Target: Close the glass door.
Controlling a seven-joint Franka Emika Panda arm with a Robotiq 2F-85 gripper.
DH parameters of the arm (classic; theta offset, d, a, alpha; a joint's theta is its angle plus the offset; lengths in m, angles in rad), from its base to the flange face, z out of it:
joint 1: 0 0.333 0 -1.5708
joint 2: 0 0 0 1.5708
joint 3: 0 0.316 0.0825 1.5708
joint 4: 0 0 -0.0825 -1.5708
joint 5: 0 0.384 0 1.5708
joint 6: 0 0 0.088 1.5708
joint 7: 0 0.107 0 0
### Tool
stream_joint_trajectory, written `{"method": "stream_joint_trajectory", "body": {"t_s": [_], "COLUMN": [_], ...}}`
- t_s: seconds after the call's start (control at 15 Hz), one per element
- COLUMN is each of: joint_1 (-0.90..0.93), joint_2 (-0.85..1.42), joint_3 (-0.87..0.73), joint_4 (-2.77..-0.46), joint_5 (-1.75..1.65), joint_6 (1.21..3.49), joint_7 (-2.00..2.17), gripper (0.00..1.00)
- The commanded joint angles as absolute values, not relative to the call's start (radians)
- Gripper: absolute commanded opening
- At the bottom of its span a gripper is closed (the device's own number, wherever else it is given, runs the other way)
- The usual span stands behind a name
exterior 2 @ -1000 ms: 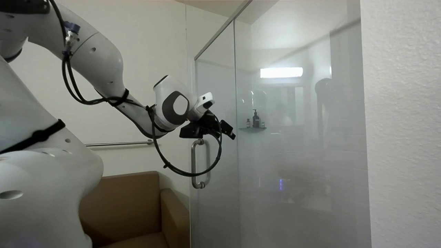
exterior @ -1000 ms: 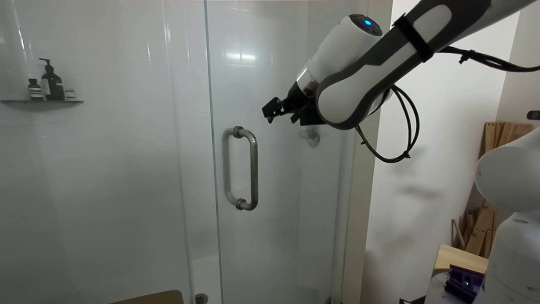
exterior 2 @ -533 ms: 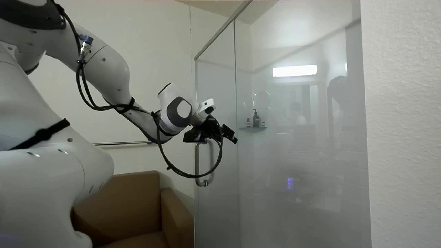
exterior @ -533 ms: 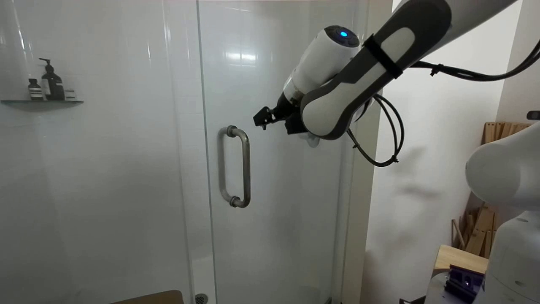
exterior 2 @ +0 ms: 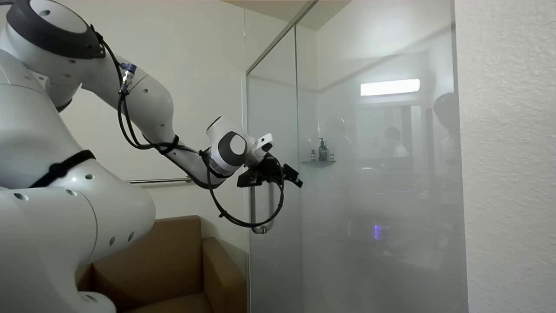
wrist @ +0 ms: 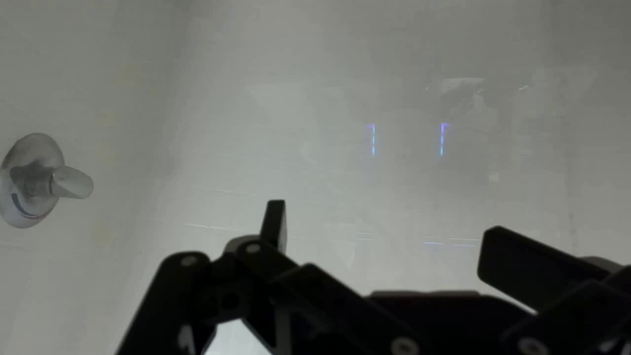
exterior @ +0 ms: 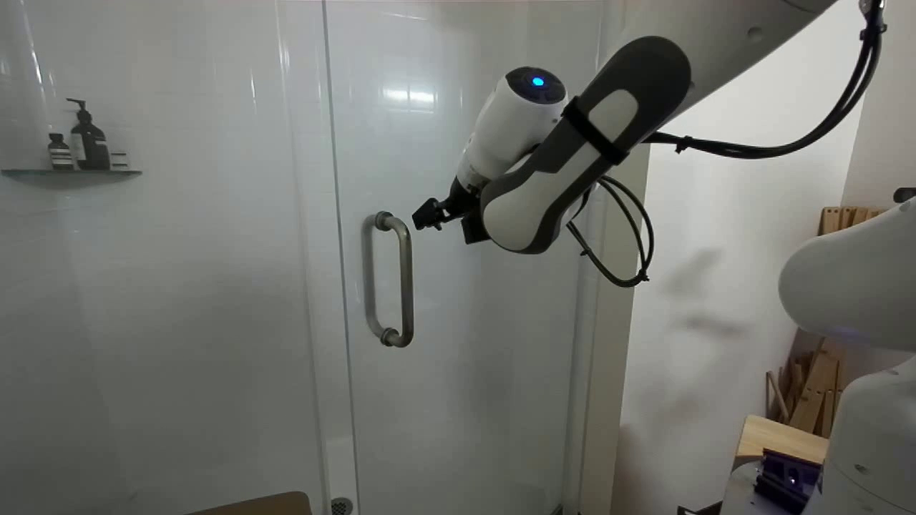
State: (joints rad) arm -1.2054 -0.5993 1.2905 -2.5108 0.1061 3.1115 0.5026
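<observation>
The glass door (exterior: 458, 386) stands ajar, swung out from the fixed glass panel. It also shows in an exterior view (exterior 2: 382, 269), with light reflected in it. Its chrome loop handle (exterior: 407, 286) is near the free edge; in an exterior view the handle (exterior 2: 253, 204) is partly hidden behind the gripper and cable. My gripper (exterior: 429, 216) is just right of the handle's top, close to the glass; whether it touches cannot be told. In the wrist view the gripper (wrist: 385, 234) is open, with nothing between its fingers. The handle is out of the wrist view.
A corner shelf (exterior: 71, 172) with dark bottles is behind the glass. A shower knob (wrist: 69, 182) shows through the door. A brown armchair (exterior 2: 173, 243) and a towel bar (exterior 2: 160, 181) are beside the arm. A cable loop (exterior 2: 243, 224) hangs below the wrist.
The door's free edge and handle have swung toward the fixed panel. The reflected light has shifted across the glass. My gripper has moved left and down in an exterior view, nearer the handle.
</observation>
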Motion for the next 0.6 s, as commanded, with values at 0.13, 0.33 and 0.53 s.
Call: {"method": "stream_joint_trajectory", "body": {"t_s": [0.13, 0.33, 0.53], "joint_1": [-1.371, -1.438, -1.503], "joint_2": [-0.673, -0.712, -0.755], "joint_3": [1.449, 1.508, 1.562], "joint_4": [-2.423, -2.379, -2.339], "joint_5": [0.135, 0.147, 0.166], "joint_6": [3.046, 3.014, 2.990], "joint_7": [0.550, 0.562, 0.565], "gripper": [1.00, 1.00, 1.00]}}
